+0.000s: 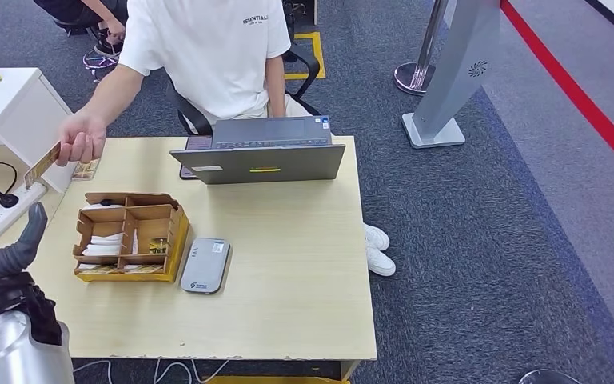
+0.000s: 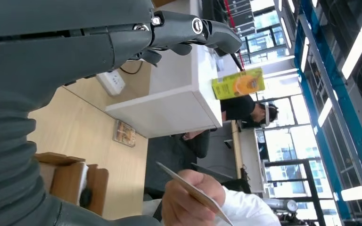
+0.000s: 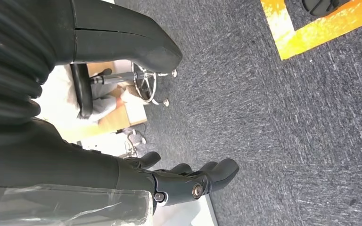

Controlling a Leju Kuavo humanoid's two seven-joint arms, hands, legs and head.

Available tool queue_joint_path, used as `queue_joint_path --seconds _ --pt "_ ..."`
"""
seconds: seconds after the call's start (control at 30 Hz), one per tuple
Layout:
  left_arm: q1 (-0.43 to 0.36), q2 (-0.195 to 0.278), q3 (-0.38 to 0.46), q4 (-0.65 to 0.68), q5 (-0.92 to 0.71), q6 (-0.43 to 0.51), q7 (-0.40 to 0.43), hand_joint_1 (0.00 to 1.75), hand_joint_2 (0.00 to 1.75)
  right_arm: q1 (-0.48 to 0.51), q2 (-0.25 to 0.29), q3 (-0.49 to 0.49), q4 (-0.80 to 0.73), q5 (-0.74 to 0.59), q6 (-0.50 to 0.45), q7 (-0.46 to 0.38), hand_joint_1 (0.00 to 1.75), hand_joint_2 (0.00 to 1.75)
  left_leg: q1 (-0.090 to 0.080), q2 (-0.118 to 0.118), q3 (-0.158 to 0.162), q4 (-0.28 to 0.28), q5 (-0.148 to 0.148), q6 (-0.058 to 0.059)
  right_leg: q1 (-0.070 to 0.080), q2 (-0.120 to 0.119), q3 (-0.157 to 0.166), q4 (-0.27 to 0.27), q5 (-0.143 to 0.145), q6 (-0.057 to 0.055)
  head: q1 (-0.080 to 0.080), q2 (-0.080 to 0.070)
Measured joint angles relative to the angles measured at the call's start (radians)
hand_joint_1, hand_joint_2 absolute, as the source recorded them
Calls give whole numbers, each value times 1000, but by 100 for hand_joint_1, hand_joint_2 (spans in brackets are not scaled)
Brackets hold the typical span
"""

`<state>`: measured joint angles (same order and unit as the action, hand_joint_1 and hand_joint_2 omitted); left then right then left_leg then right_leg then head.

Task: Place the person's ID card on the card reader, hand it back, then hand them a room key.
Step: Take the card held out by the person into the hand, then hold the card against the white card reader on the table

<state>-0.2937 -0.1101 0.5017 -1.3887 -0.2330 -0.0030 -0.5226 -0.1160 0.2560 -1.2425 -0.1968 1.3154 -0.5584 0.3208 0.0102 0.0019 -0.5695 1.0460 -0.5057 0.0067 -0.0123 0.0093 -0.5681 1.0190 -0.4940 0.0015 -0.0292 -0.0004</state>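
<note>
Meanwhile, ID card [image 1: 41, 165] in person's hand [image 1: 82, 140].

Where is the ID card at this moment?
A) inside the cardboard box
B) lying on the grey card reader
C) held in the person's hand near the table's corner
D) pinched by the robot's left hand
C: the person's hand holds the ID card out toward the robot's open left hand.
</note>
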Motion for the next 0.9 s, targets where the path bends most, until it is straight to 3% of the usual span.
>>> queue_joint_path --seconds 0.4,0.53,0.73,0.77,0.87,0.9 --pt "-201 54 -200 120 -299 76 133 0 175 0 0 22 0 18 9 -5 0 175 0 0 0 1 0 0 0 1 0 0 1 1 0 0" --pt "-265 71 -267 165 -400 104 177 175 175 1 0 25 0 23 17 -7 0 175 0 1 0 1 1 1 0 1 0 0 1 2 0 0" --pt "-363 96 -362 252 -547 151 240 175 175 1 0 37 0 33 22 -10 0 175 0 1 0 1 1 1 0 1 0 0 2 2 0 0" --pt "-379 101 -378 267 -571 159 250 175 175 1 0 40 0 34 23 -10 0 131 0 1 0 1 1 1 0 1 0 0 2 2 0 0" --pt "-428 114 -425 312 -639 186 278 175 44 1 0 44 0 37 30 -12 0 0 0 1 0 1 1 1 0 1 0 0 2 2 0 0" --pt "-444 118 -441 327 -661 195 287 175 0 1 0 45 0 37 33 -13 0 0 0 1 0 1 1 1 0 1 0 0 2 2 0 0"
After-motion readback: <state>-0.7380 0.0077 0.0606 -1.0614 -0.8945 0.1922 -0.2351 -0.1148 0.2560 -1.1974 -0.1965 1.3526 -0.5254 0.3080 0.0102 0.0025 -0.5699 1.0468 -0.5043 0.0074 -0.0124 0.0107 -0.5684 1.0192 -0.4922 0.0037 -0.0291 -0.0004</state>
